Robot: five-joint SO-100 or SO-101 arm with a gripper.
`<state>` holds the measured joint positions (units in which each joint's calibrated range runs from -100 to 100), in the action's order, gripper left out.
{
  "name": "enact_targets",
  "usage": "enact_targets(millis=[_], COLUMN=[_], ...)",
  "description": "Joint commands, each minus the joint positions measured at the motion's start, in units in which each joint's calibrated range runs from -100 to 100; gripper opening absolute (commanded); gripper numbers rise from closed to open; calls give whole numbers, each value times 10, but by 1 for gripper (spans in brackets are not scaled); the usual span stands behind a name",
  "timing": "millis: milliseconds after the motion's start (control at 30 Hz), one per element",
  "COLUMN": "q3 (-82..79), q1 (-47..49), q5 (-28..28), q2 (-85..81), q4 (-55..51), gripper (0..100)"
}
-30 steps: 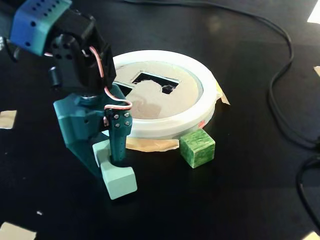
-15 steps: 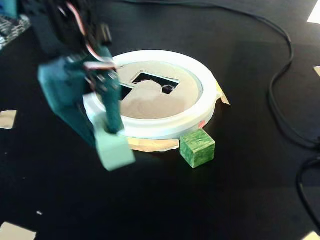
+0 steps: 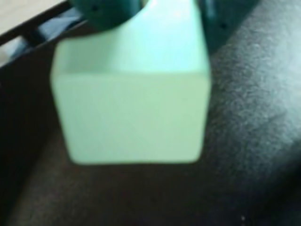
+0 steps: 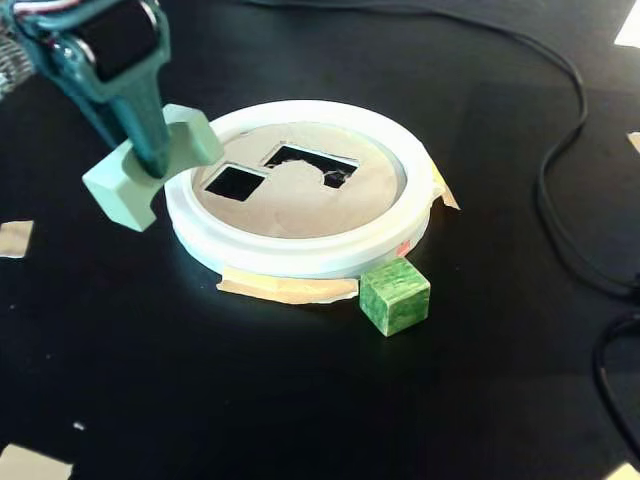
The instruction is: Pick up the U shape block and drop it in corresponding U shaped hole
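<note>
Gripping U shape block (image 4: 135,175) inside pincer (image 4: 150,165).

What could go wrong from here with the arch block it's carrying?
The claw holds the arch block tilted in the air, left of the white ring in the fixed view. It may reach the wide hole misaligned and jam on the disc. The square hole lies nearer, so an early release could land there.
</note>
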<state>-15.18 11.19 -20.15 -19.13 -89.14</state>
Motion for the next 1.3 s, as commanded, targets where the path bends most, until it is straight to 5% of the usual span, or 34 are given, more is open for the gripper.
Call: enact_targets(millis=[0,133,300,500,1000,1267], q3=[53,55,70,124,192,368], q1=[20,49,104,200,343,368], q5=[-23,-76,-217,-338,-501,-515], q2=[-51,-61,-51,32,226,382], q4=[-5,1,14,182,216,204], gripper=[0,0,1,1,1,1])
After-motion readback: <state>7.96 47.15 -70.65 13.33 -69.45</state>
